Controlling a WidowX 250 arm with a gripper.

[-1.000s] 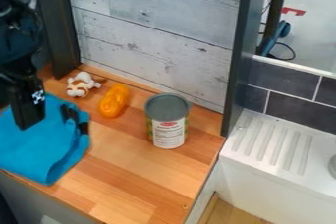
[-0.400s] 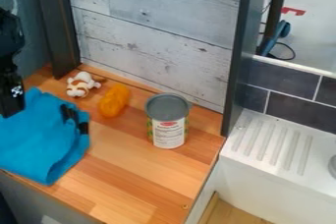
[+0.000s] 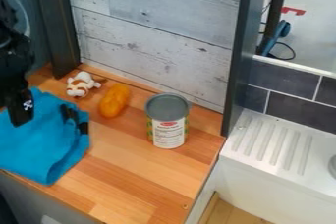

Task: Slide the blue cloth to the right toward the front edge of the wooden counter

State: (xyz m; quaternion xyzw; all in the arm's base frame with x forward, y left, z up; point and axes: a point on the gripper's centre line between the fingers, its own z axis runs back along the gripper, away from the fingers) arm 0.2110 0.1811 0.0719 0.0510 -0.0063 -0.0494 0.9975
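Blue cloth (image 3: 41,144) beneath the fingers (image 3: 20,114).
Surface creased, edges folded; two black patches (image 3: 83,128) near the orange object (image 3: 114,101). Cannot tell if fingers stand wide or narrow.

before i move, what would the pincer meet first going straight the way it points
Most likely the blue cloth: the pincer points down over its upper left part, though how close they are is unclear.

Slanted view from above, seemingly near
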